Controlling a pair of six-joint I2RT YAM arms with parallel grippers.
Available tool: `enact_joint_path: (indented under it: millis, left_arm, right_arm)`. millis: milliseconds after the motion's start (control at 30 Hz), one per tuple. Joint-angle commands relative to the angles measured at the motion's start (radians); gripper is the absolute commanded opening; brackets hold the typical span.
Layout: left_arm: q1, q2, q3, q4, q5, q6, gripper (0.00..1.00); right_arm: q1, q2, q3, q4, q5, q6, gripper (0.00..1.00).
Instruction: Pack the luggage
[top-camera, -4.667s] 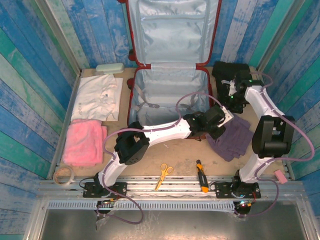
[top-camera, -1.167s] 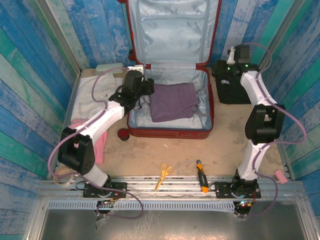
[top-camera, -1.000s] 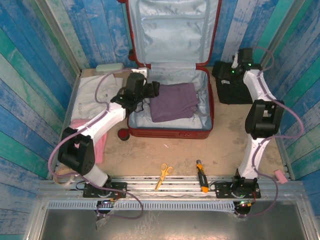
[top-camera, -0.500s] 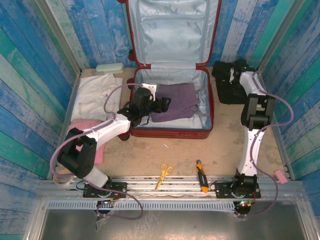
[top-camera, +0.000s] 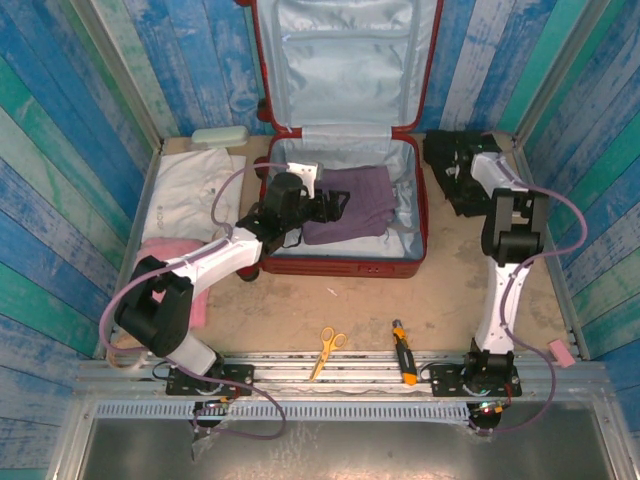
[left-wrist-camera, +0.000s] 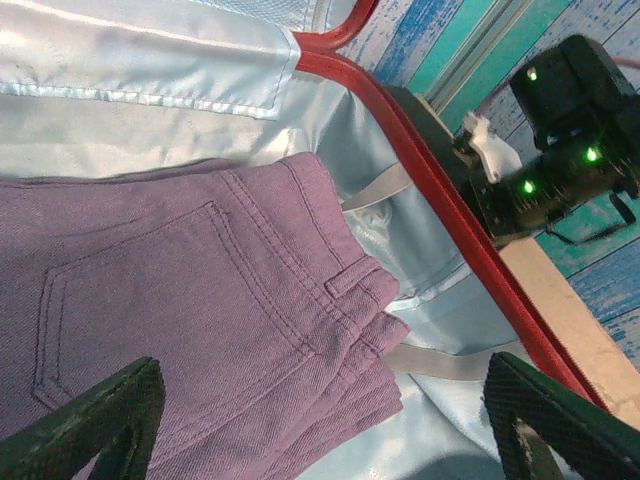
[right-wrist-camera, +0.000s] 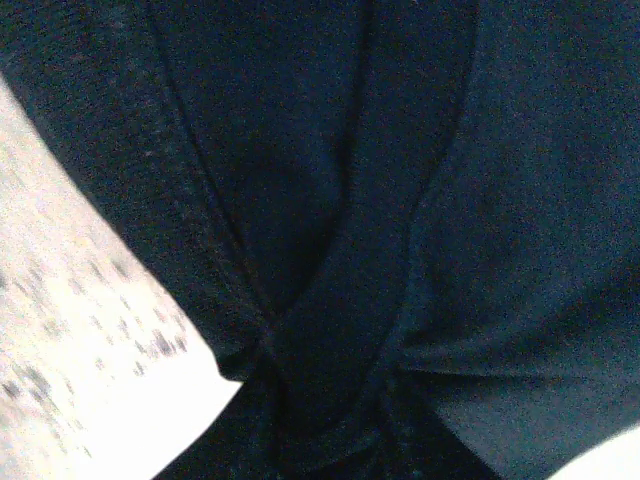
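Note:
The dark-red luggage (top-camera: 421, 215) lies open on the table, its lid leaning on the back wall. Folded purple jeans (top-camera: 355, 205) (left-wrist-camera: 170, 300) rest in its grey-blue lined lower half. My left gripper (top-camera: 335, 205) (left-wrist-camera: 325, 430) hovers well above the jeans' left part, open, with nothing between its wide-apart fingers. My right gripper (top-camera: 462, 172) is pressed down into a black garment (top-camera: 445, 150) (right-wrist-camera: 330, 200) on the table right of the luggage. In the right wrist view the dark cloth bunches into folds that meet at the jaws, which are shut on it.
A white shirt (top-camera: 195, 195), a pink towel (top-camera: 150, 265) and a pale green case (top-camera: 218, 137) lie left of the luggage. Yellow scissors (top-camera: 325, 350) and an orange-black tool (top-camera: 403, 365) sit near the front rail. A tape roll (top-camera: 127, 350) is at front left.
My left gripper slid right over the jeans and opened wider. My right gripper dropped onto the black garment and closed on it.

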Motion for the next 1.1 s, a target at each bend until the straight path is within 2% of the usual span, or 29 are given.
enact_joint_path:
  millis: [0,67,200,333,400,433,500,533,600,733,833,933,1067]
  left_arm:
    - [-0.004,-0.009,-0.012,0.039,0.035,0.012,0.88]
    - [-0.005,-0.004,-0.013,0.045,0.05,0.024,0.88]
    - [-0.004,0.003,-0.012,0.045,0.094,0.053,0.88]
    - [-0.004,-0.004,-0.025,0.053,0.118,0.074,0.88]
    - [-0.004,-0.004,-0.033,0.067,0.129,0.08,0.88]
    - [-0.004,-0.004,-0.033,0.07,0.134,0.083,0.88]
    - [-0.005,-0.007,-0.033,0.068,0.144,0.089,0.88]
    - [-0.004,-0.011,-0.035,0.068,0.142,0.089,0.88]
    - [-0.004,-0.022,-0.042,0.073,0.145,0.091,0.88]
    - [-0.004,-0.036,-0.05,0.078,0.145,0.094,0.89]
    - [-0.004,-0.041,-0.046,0.067,0.136,0.103,0.89]
    - [-0.004,-0.041,-0.038,0.055,0.135,0.102,0.88]
    - [-0.004,-0.021,-0.022,0.048,0.136,0.086,0.87]
  right_arm:
    - [-0.01,-0.043,-0.189,-0.083,0.008,0.069,0.16]
    - [-0.011,-0.119,-0.299,-0.046,-0.06,0.103,0.13]
    - [-0.011,-0.298,-0.521,0.022,-0.166,0.162,0.14]
    - [-0.026,-0.468,-0.639,-0.001,-0.07,0.206,0.16]
    - [-0.067,-0.531,-0.662,-0.01,-0.043,0.235,0.22]
    - [-0.09,-0.551,-0.665,-0.017,-0.059,0.242,0.28]
    - [-0.119,-0.6,-0.683,-0.015,-0.106,0.251,0.62]
    - [-0.122,-0.621,-0.69,-0.016,-0.114,0.255,0.7]
    - [-0.122,-0.668,-0.699,-0.019,-0.138,0.245,0.75]
    - [-0.118,-0.735,-0.663,-0.023,-0.16,0.265,0.77]
    - [-0.108,-0.721,-0.575,0.003,-0.192,0.328,0.77]
    - [-0.086,-0.639,-0.465,0.068,-0.222,0.392,0.73]
    - [-0.046,-0.434,-0.275,0.117,-0.241,0.415,0.64]
